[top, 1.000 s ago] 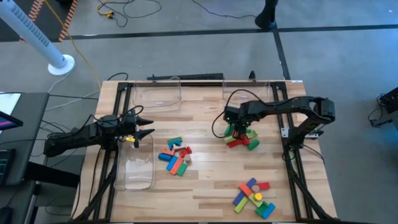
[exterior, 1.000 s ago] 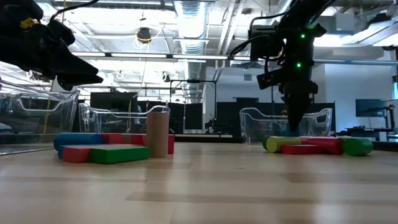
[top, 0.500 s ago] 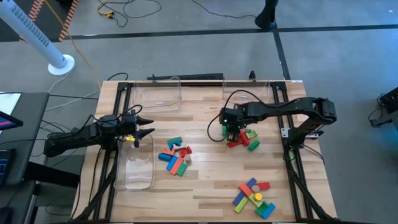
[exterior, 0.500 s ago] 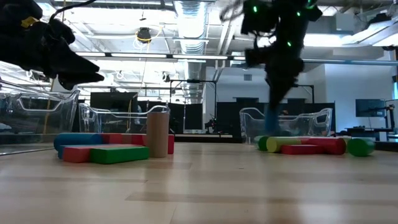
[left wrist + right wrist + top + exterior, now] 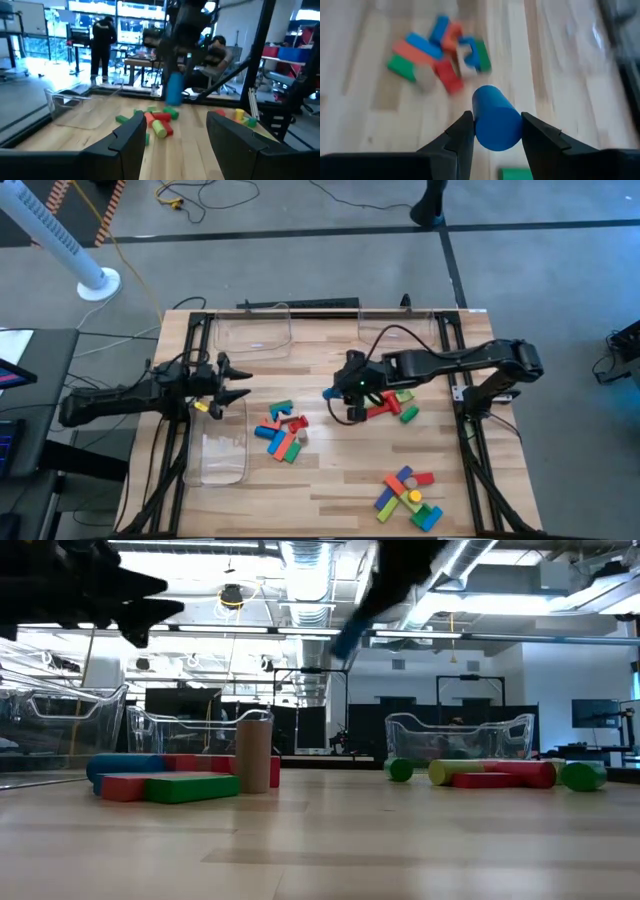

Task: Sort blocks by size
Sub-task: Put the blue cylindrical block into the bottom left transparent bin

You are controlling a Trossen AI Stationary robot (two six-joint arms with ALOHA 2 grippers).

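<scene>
A blue wooden cylinder block point(image 5: 494, 124) being held between the right gripper's point(image 5: 492, 131) fingers above the table's point(image 5: 330, 480) middle, left gripper point(image 5: 232, 381) being kept spread, empty, over the clear plastic bin point(image 5: 217, 452) at left, remaining coloured blocks point(image 5: 283, 430) lying in three clusters.

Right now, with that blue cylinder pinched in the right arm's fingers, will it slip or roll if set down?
The blue cylinder looks rigid and smooth, so it could slip between the fingers. Its round sides suggest it would roll if laid sideways on the table.
</scene>
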